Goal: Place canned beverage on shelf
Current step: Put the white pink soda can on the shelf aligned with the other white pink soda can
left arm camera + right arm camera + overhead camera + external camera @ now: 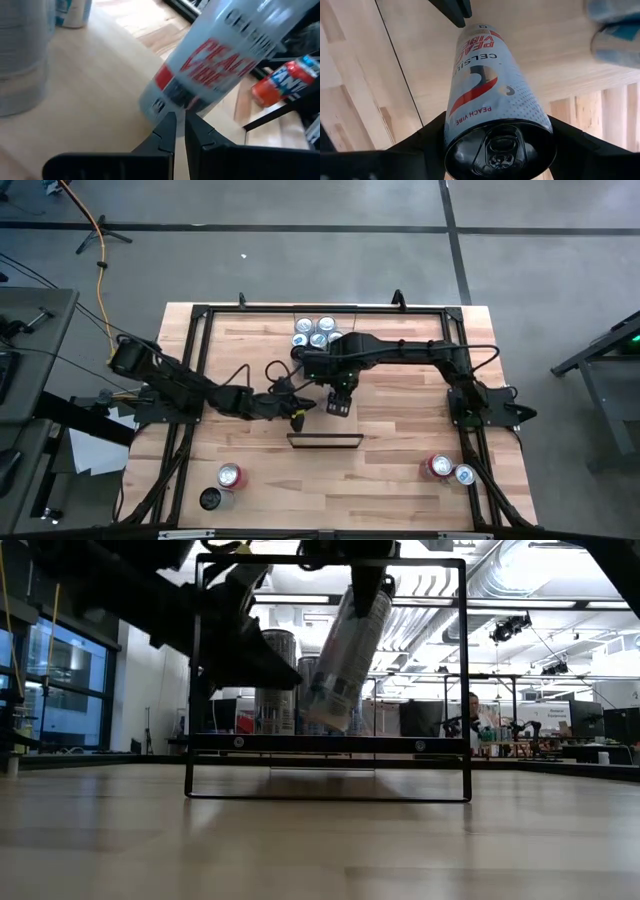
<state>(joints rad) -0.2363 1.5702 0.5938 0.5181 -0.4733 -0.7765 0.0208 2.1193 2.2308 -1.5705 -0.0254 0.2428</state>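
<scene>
Left to right: the left gripper [297, 418] sits mid-bench, jaws pressed together and empty, their tips just beside the can's lower end. The right gripper [495, 145] pinches the tall Celsius can [490, 95] near its top. The can hangs tilted above the bench [400, 420], its long axis leaning, base toward the shelf [330, 744]. The shelf frame lies just ahead; bare wood surrounds it, though the left jaws crowd the path.

Canned beverage [490, 100]: glossy printed metal, dark lid. Shelf [324, 441]: thin matt black metal frame. Tabletop [400, 430]: smooth light butcher-block wood. Gripper fingers [165, 132]: matt black.
</scene>
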